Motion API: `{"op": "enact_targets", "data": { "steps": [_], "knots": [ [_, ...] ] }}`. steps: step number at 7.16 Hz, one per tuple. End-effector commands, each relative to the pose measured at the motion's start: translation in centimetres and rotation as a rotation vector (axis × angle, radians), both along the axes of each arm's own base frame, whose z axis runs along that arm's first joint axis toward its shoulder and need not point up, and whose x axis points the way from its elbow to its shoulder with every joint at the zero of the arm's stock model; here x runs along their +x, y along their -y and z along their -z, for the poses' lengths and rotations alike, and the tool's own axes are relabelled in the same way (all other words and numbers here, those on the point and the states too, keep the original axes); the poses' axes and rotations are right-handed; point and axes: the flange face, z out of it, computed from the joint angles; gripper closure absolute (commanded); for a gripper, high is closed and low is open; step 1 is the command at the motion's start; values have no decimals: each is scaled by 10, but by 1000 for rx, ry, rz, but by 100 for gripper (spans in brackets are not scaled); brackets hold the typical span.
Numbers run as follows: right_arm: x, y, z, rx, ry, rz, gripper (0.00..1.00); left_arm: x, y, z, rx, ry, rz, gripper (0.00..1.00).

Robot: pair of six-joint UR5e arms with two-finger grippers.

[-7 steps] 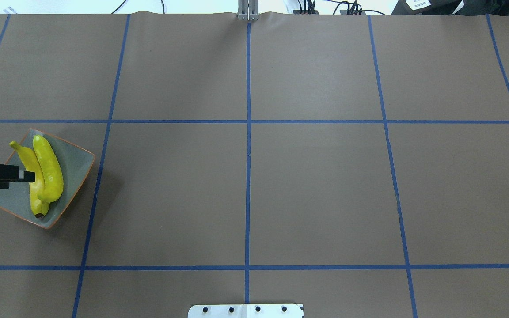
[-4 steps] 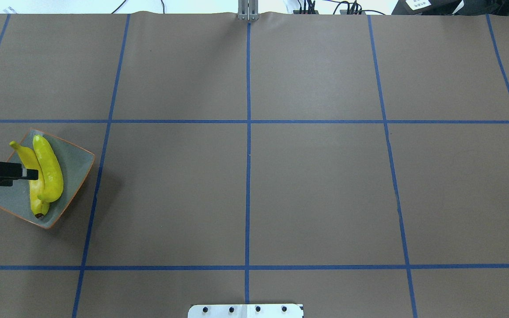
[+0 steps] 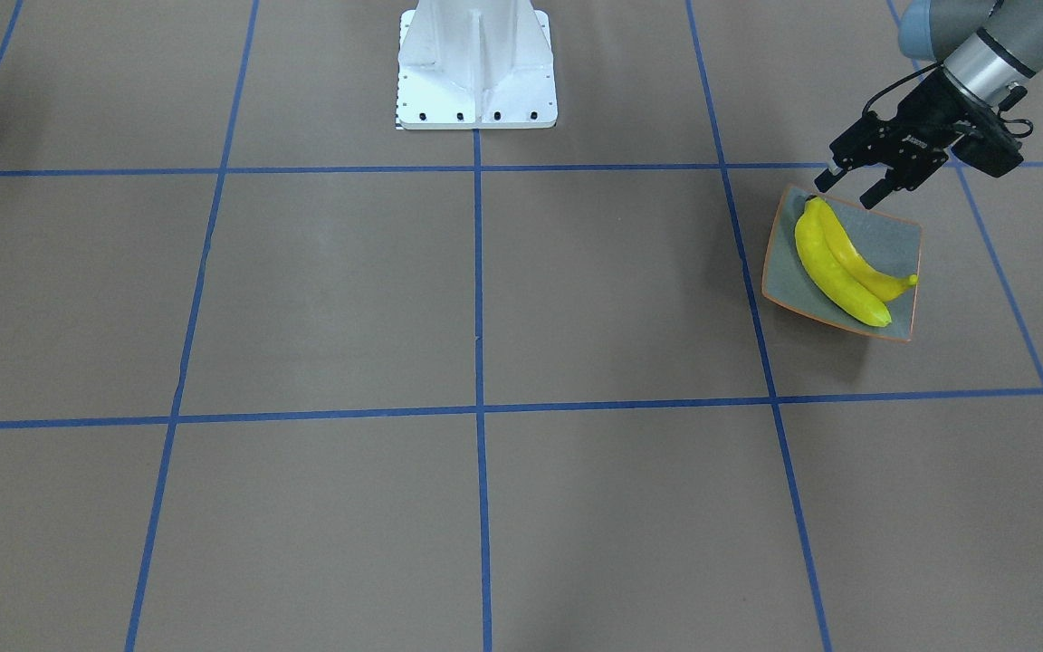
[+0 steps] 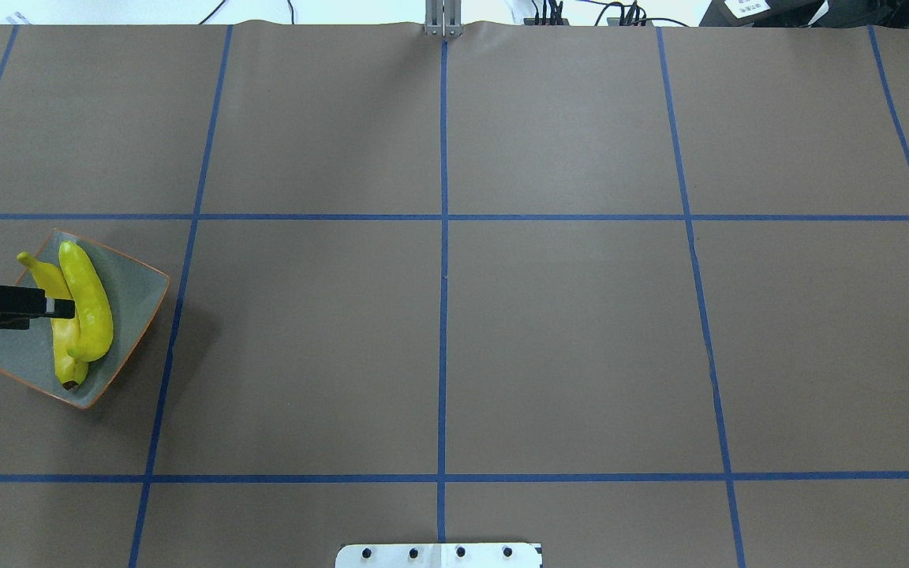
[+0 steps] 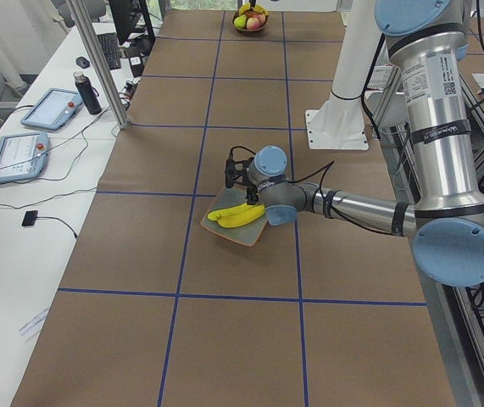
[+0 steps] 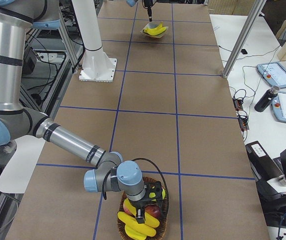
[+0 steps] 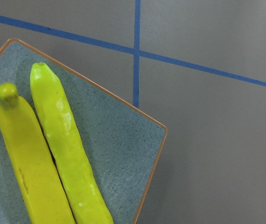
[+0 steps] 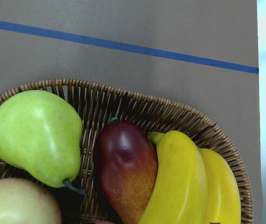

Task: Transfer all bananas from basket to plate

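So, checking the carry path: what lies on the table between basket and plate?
Only bare table crossed by blue tape lines, from basket to plate, in the exterior right view.

The plate was grey-green with fine dark speckles and a thin orange rim. The bananas on it were glossy yellow, one greener. The counter was brown, gridded with blue lines. The woven brown basket held a green pear, a dark red fruit and more yellow bananas.
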Motion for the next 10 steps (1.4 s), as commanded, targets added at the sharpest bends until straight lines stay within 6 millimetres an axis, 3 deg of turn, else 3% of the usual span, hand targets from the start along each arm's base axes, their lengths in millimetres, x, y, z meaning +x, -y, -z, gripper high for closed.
{"op": "enact_targets", "data": {
  "steps": [1,2,3,4,5,10],
  "knots": [
    [-4,-1,-2,10,-16,22,39,2,2,3,5,-4,0,0],
    [-2,1,-2,25,-37,41,53,4,3,4,8,-6,0,0],
    [0,1,-3,41,-74,69,58,4,3,4,8,-6,0,0],
    [1,4,-1,57,-87,86,85,4,3,4,8,-6,0,0],
    [3,9,2,75,-110,103,100,4,3,4,7,-6,-2,0],
    [5,27,15,115,-135,123,100,2,3,3,5,-4,3,0]
  ]
}}
